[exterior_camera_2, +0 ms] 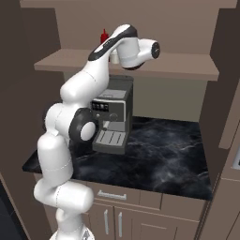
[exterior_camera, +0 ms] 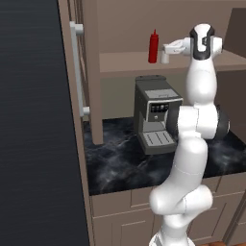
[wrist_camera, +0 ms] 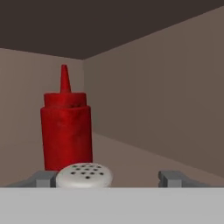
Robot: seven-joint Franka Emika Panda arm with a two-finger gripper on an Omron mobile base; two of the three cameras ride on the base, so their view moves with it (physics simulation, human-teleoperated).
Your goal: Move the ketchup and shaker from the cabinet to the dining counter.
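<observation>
Standing upright on the cabinet (exterior_camera: pixel 125 65) shelf, red ketchup (wrist_camera: pixel 66 131) behind perforated-capped shaker (wrist_camera: pixel 84 175); tool (wrist_camera: pixel 107 178) spread.

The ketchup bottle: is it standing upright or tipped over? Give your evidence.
Upright. The ketchup stands on the cabinet shelf, its nozzle pointing straight up.

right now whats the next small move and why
Probably close the end effector on the shaker. In the hand view its cap sits between the two fingers, nearer the one on the view's left, with open gap on the other side, so it looks lined up but not yet gripped. The ketchup stands behind it on the cabinet shelf, apart from the fingers.
</observation>
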